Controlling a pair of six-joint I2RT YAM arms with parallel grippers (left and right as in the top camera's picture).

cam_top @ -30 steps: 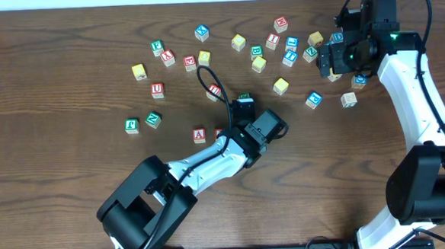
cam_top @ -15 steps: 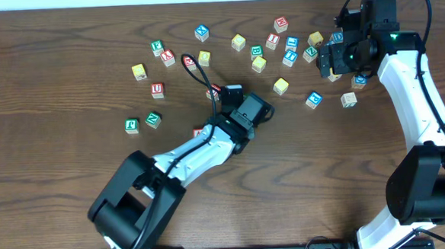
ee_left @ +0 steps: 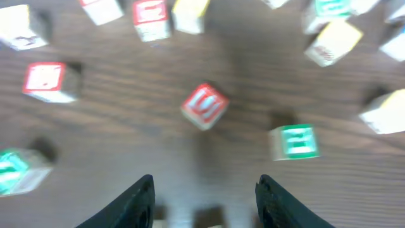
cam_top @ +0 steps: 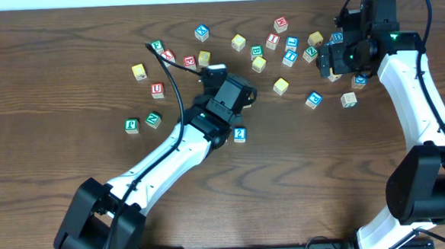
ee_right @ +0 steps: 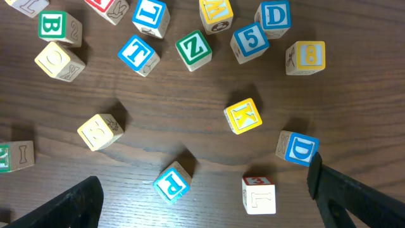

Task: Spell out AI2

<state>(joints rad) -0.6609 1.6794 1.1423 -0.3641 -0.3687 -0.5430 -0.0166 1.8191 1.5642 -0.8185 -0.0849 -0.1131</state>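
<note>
The blue 2 cube (cam_top: pixel 240 134) lies on the table just right of my left forearm. The A and I cubes do not show; my left arm covers the wood left of the 2. My left gripper (cam_top: pixel 223 92) hangs above the middle of the table, open and empty (ee_left: pixel 204 190). Its view is blurred: a tilted red-faced cube (ee_left: pixel 204 106) lies ahead with its letter unreadable, and a green cube (ee_left: pixel 294 140) to its right. My right gripper (cam_top: pixel 333 58) hovers wide open (ee_right: pixel 204 201) over the right-hand cluster, holding nothing.
Loose cubes spread across the far half of the table, among them a red U (cam_top: pixel 157 89), two green ones (cam_top: pixel 132 125) and yellow ones (cam_top: pixel 281 85). Under my right gripper lie a blue P (ee_right: pixel 172 182), an L cube (ee_right: pixel 258 193), a blue D (ee_right: pixel 297 149) and a yellow K (ee_right: pixel 242 116).
My left arm has swung up and to the left, away from the blue 2 cube, which now shows. It now covers the spot where the red A cube lay. The right arm is still.
</note>
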